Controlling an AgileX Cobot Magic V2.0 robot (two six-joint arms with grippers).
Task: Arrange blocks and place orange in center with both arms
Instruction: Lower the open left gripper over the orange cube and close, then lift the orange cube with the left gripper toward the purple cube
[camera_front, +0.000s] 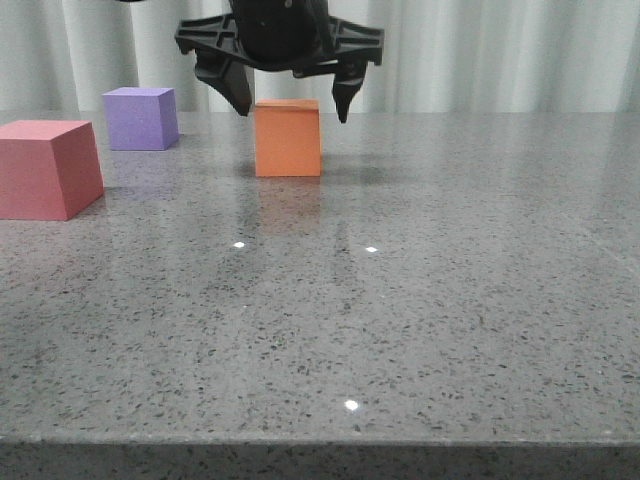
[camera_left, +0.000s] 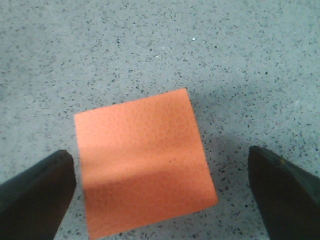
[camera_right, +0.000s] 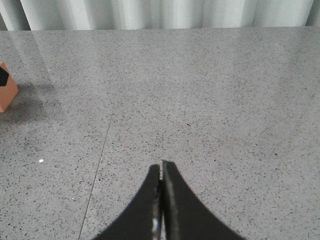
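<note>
The orange cube (camera_front: 287, 138) stands on the grey table, at the middle back. My left gripper (camera_front: 292, 103) hovers over it, open, with one fingertip on each side of the cube's top and apart from it. In the left wrist view the orange cube (camera_left: 142, 160) lies between the two spread fingers (camera_left: 35, 192). The purple cube (camera_front: 141, 118) stands at the back left. The pinkish-red cube (camera_front: 45, 167) stands nearer, at the far left. My right gripper (camera_right: 161, 167) is shut and empty over bare table; it does not show in the front view. A corner of the orange cube (camera_right: 7, 95) shows in the right wrist view.
The grey speckled table (camera_front: 400, 300) runs to a front edge at the bottom of the front view. A pale curtain (camera_front: 500, 50) hangs behind the table.
</note>
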